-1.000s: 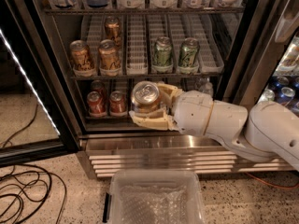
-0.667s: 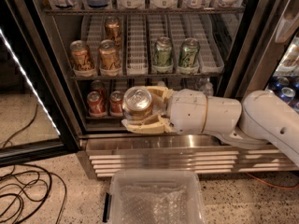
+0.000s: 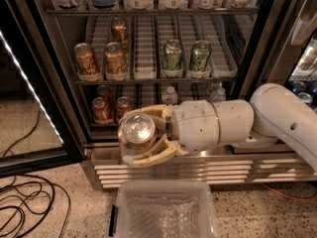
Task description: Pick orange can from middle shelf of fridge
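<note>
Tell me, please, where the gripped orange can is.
The orange can is in the gripper, camera view's lower centre-left, before the fridge base, above the clear bin.

Floor (image 3: 74,202): speckled stone.
On it: clear bin (image 3: 163,184); black cables (image 3: 29,209) at left.
Gripper (image 3: 132,136): above the bin, gripping orange can (image 3: 137,129).

Cream-tan two-finger gripper (image 3: 131,138) at lower centre-left of the frame, curved pale fingers (image 3: 154,156) with rounded edges, smooth white cylindrical wrist (image 3: 198,125) dotted with small dark screw holes, bulbous glossy white arm (image 3: 280,113) at right edge
</note>
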Motion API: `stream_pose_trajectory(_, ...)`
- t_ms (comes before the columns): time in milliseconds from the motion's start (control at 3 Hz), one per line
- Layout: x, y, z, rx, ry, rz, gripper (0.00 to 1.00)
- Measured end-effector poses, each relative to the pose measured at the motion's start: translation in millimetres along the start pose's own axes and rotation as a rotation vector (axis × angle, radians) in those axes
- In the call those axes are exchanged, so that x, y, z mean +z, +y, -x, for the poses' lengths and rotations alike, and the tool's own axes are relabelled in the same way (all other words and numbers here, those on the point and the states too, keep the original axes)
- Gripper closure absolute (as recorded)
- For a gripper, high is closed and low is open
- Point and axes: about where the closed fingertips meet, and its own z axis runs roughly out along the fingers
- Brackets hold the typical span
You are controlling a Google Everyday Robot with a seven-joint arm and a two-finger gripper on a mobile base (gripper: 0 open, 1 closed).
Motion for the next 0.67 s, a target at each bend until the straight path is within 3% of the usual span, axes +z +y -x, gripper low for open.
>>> stream_pose_trajectory(333,4.2,20.7,9.4,0.020,-0.008,0.069,1.00)
stream_pose_trajectory(667,4.2,20.7,9.4,0.020,-0.008,0.069,1.00)
